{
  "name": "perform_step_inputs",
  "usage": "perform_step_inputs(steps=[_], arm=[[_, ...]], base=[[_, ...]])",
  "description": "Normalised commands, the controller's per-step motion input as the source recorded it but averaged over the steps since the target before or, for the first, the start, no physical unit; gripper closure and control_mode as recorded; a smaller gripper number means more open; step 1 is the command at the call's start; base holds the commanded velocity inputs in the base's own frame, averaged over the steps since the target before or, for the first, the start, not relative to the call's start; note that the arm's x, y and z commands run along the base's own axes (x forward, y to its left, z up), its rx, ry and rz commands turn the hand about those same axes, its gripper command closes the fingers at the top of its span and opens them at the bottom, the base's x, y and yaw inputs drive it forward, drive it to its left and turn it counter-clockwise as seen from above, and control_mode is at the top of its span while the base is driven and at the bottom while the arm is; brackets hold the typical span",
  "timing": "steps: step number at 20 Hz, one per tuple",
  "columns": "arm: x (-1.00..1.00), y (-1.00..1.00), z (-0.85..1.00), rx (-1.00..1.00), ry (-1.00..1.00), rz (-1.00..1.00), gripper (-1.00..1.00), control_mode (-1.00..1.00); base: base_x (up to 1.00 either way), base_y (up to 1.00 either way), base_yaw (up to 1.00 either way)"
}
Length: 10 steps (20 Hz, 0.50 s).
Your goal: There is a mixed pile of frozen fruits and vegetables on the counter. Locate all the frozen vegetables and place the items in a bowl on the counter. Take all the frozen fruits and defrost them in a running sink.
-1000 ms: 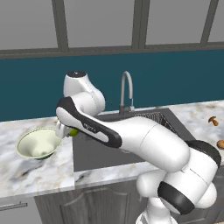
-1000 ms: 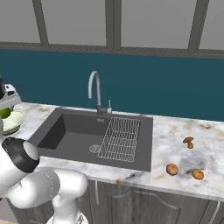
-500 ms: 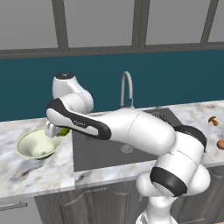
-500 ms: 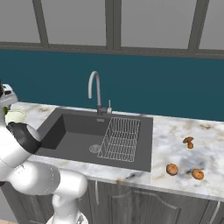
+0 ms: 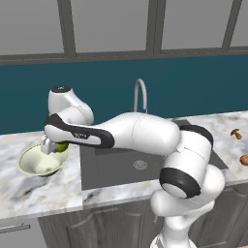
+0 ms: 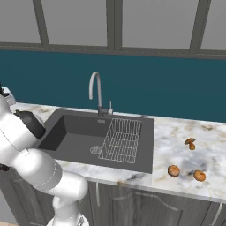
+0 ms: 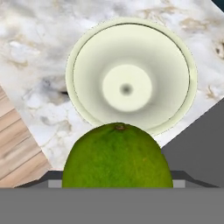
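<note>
My gripper (image 5: 54,147) is shut on the small bright green ball (image 5: 62,147), a frozen vegetable, just above the near right rim of the pale cream-green bowl (image 5: 35,164). In the hand view the green ball (image 7: 117,155) fills the bottom middle and hides the fingertips, with the empty bowl (image 7: 89,65) right beyond it. The brown-orange mushroom piece (image 6: 190,143) and two round orange fruits (image 6: 173,170) (image 6: 199,175) lie on the white marble counter (image 6: 176,145) right of the sink (image 6: 79,130). The mushroom (image 5: 236,133) and one orange fruit (image 5: 244,159) also show at the far right.
A curved silver faucet (image 6: 95,90) stands behind the dark basin, and a wire rack (image 6: 122,140) sits in its right half. In the hand view the counter's edge drops to wooden floor (image 7: 17,148) on the left. My arm (image 5: 140,133) spans the sink.
The arm has swung further left with the green ball, bringing it from beside the bowl to just over its rim. The pieces right of the sink have not moved.
</note>
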Motion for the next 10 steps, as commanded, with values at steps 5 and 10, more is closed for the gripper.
perform_step_inputs(steps=[5,10], arm=[[0.17,0.25,-0.21,-0.02,0.0,0.0,1.0,-1.0],[0.13,0.17,-0.21,-0.01,0.0,0.0,1.0,-1.0]], base=[[0.0,0.0,0.0],[0.0,0.0,0.0]])
